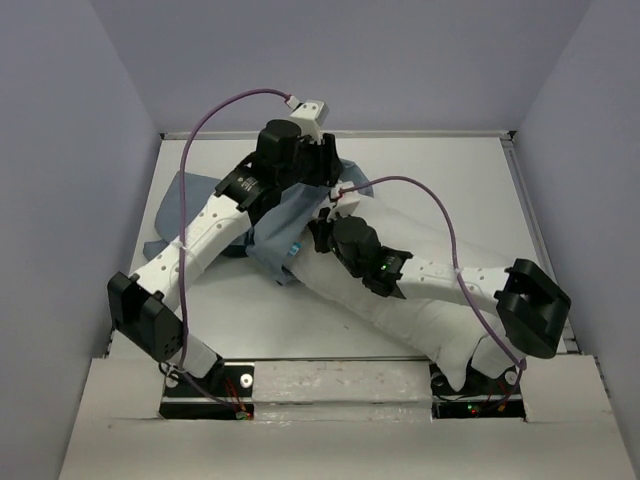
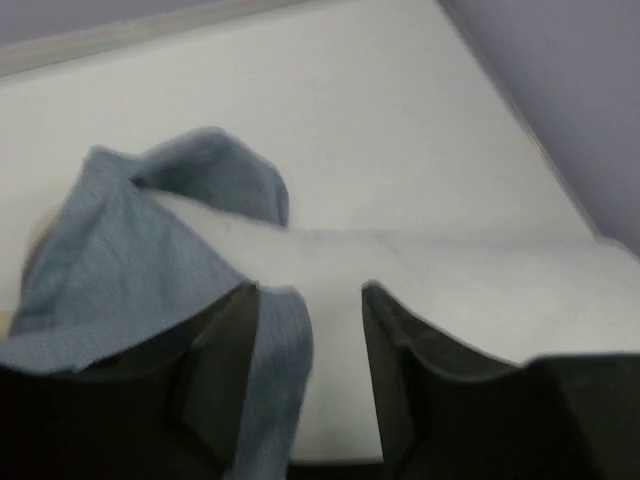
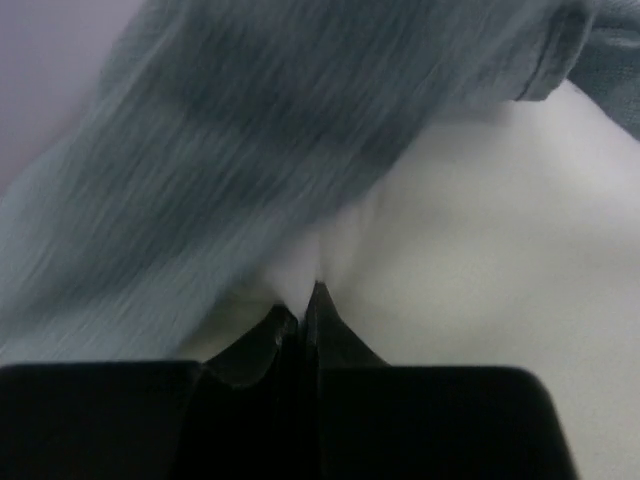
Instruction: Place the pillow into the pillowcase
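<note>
The white pillow (image 1: 385, 315) lies slanting from the table's middle to the near right, under my right arm. The blue-grey pillowcase (image 1: 278, 228) is bunched over its far-left end and trails off to the left. My right gripper (image 1: 322, 228) is shut on a fold of the pillow (image 3: 500, 250), just below the pillowcase's edge (image 3: 220, 130); its tips (image 3: 308, 300) are together. My left gripper (image 1: 330, 170) hovers at the far middle. Its jaws (image 2: 310, 295) are wide apart, and the pillowcase (image 2: 130, 250) lies behind the left finger (image 2: 225, 340) above the pillow (image 2: 480, 290).
The white table (image 1: 250, 320) is boxed in by grey-lilac walls. A metal rail (image 1: 522, 190) runs along its right edge. Purple cables (image 1: 215, 110) loop from both wrists. More pillowcase cloth (image 1: 172, 205) lies at the far left under my left arm.
</note>
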{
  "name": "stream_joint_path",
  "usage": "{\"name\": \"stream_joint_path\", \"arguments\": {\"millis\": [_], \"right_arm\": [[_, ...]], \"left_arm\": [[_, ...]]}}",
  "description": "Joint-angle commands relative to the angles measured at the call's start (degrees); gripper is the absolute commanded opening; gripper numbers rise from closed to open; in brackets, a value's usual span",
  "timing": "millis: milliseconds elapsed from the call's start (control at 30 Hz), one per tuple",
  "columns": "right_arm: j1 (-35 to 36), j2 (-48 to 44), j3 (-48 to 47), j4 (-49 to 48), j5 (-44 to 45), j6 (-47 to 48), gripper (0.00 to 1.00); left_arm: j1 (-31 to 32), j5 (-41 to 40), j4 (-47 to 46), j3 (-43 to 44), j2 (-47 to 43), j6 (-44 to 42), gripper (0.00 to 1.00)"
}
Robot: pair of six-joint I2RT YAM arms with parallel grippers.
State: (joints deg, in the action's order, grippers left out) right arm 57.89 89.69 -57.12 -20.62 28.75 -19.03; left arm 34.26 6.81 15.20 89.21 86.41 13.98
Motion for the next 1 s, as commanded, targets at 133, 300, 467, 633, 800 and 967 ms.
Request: {"name": "stream_joint_path", "arguments": {"millis": [133,300,467,633,800,967], "right_arm": [[-11.20,-5.92,5.17,-1.00,-4.04,-7.87,0.00],[-12.01,-6.81,6.32,-1.00,-8.78,-5.68,0.00],[-12.54,-7.86,6.94,-0.82,-13.81,-4.62,0.00],[-12.54,-8.92,7.11,0.14,-18.46,-4.88,0.00],[-13.06,-11.64,8.26,0.67,-21.36,-5.76,0.00],[-13.06,-13.92,9.66,0.67,-25.76,-6.72,0.00]], "left_arm": [[5.55,-11.18,-9.05,-20.98,-21.34,3.15,0.75],[9.41,-21.39,-4.67,-33.04,-34.11,4.74,0.69],[19.16,-30.69,-3.60,-38.40,-32.98,5.09,0.67],[21.99,-39.14,-6.49,-36.13,-24.90,1.41,0.74],[22.08,-46.52,-11.41,-34.36,-17.07,-3.42,0.75],[22.16,-53.36,-14.15,-32.18,-11.45,-6.24,0.62]]}}
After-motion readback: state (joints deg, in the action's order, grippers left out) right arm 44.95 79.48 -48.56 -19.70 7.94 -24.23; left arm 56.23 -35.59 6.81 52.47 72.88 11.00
